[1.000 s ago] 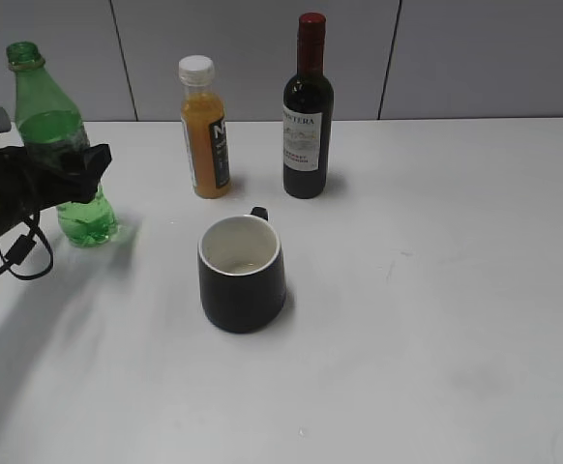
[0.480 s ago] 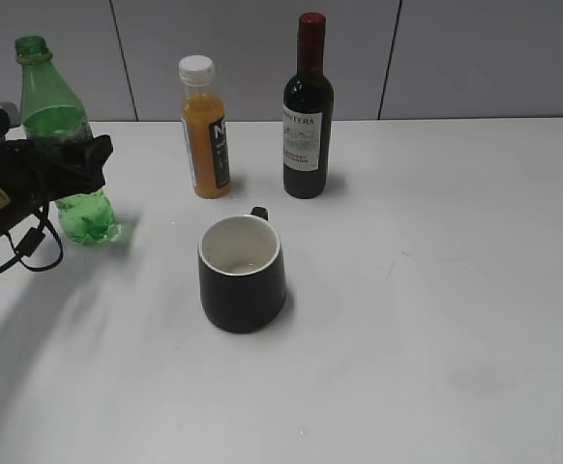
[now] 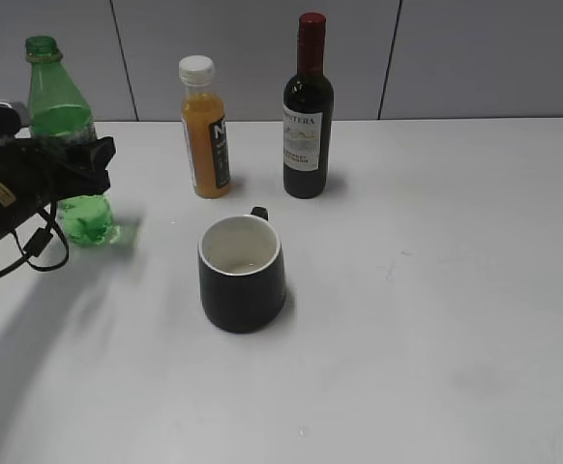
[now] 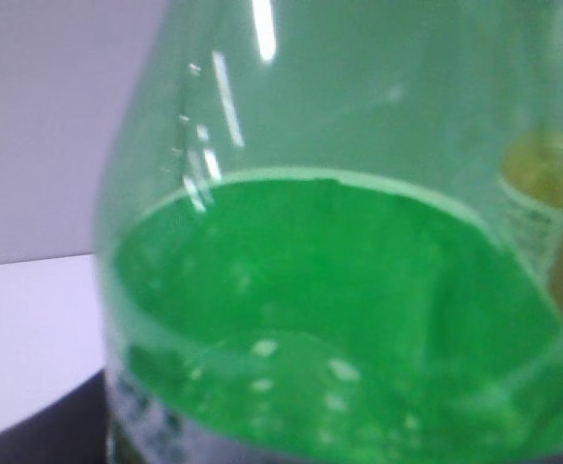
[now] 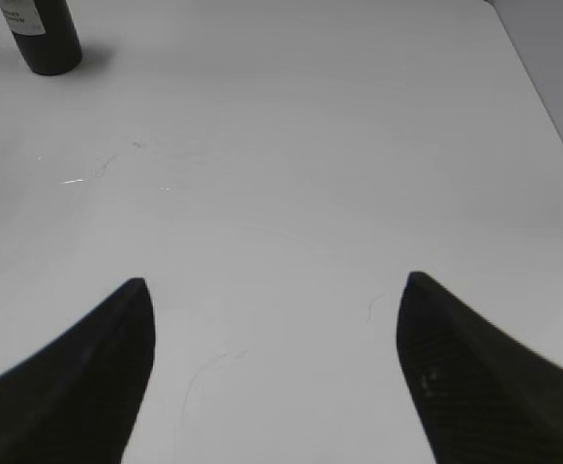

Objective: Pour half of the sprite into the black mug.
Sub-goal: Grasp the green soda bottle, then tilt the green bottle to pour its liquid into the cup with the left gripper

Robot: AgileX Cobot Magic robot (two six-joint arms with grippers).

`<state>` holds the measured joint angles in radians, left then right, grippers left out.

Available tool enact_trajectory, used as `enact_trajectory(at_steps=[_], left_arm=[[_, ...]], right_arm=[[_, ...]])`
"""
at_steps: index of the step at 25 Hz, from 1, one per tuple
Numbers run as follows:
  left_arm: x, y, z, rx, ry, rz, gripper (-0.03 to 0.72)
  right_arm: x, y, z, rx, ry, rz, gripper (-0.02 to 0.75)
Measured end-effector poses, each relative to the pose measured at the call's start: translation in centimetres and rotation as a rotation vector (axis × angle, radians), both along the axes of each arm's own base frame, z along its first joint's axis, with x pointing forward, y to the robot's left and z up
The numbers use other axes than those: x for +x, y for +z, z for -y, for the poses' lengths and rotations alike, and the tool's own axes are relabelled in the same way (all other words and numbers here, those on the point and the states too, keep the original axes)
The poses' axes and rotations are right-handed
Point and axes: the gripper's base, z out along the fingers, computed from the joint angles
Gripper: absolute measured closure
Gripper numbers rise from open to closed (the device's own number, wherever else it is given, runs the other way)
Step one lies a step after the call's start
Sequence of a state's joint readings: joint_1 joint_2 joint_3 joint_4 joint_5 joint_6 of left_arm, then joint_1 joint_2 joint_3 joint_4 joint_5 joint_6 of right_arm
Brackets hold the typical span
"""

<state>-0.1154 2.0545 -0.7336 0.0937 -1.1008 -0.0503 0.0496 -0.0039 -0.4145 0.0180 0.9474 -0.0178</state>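
Compared with one second ago, the sprite [image 3: 62,126] is standing straighter, its cap end now pointing almost straight up, and the left gripper [image 3: 74,164] around it is sitting at about the same height. This gripper is closing on the middle of the bottle from the left side; in the left wrist view the green body [image 4: 340,290] is filling most of the picture, so the fingers themselves are mostly hidden there. The bottle base is still resting on the table [image 3: 436,290]. The black mug [image 3: 242,274] is standing to the right of the bottle and nearer to the camera, mouth up, well apart from it. So the bottle must be travelling rightward, then tipping its long axis toward the mug. The right gripper [image 5: 272,358] is hanging spread and empty over bare table, far from both.
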Motion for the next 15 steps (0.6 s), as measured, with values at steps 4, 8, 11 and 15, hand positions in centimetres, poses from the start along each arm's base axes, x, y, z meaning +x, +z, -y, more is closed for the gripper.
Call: enact_trajectory(at_steps=[4,8,11,15], left_arm=[[-1.3,0.9,0.4,0.089,0.053,0.001,0.205],[-3.5,2.2,1.3,0.172,0.065,0.016,0.205],[-4.9,2.8,2.1,0.289,0.052,0.034,0.206],[-6.8,3.2,3.1,0.431,0.038,0.052,0.207]], right_arm=[[0.0,0.0,0.0,0.000,0.000,0.000,0.148],[0.0,0.0,0.0,0.000,0.000,0.000,0.148],[0.0,0.0,0.0,0.000,0.000,0.000,0.148],[0.0,0.0,0.0,0.000,0.000,0.000,0.148]])
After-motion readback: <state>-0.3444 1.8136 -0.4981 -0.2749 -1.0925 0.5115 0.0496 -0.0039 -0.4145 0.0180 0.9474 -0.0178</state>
